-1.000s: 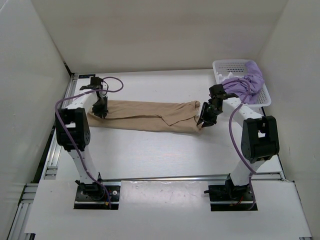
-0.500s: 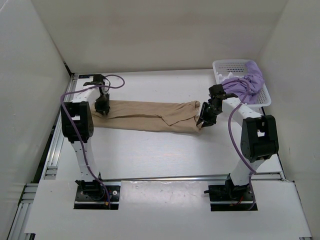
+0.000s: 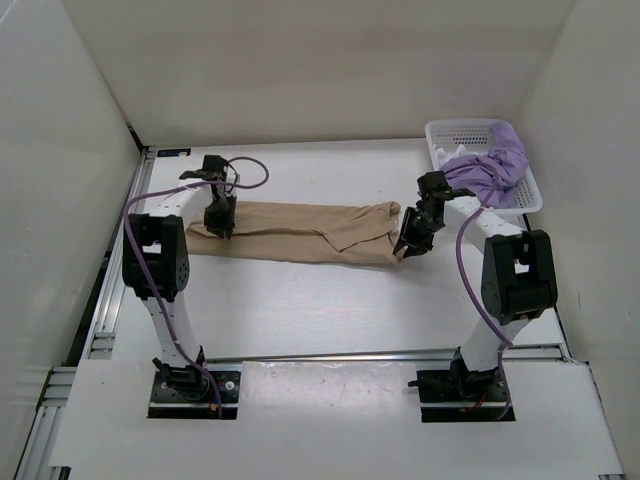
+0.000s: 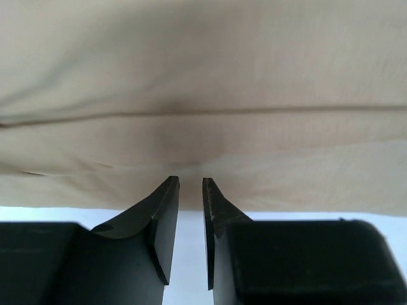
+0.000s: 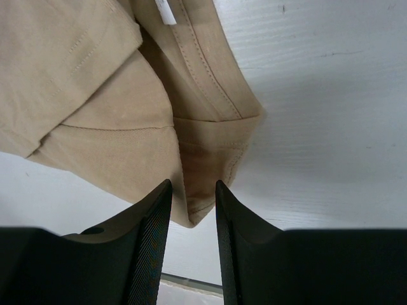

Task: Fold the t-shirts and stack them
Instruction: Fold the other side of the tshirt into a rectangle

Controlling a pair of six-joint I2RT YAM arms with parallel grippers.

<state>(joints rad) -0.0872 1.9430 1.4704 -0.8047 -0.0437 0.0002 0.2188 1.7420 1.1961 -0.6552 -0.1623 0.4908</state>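
Top external view showed the tan shirt stretched flat on the counter, left of the basket. The right gripper, jaws narrow, was over the shirt's end nearest the basket. The left gripper sat nearly closed at the end farthest from the basket; whether it held cloth could not be told.

The left tool has slid to the right along the bench over the last second, ending nearer the middle (the left arm has straightened up and swung in with it). The left end of the tan t-shirt has stayed where it was. The cloth now lies as long from end to end as it did before.
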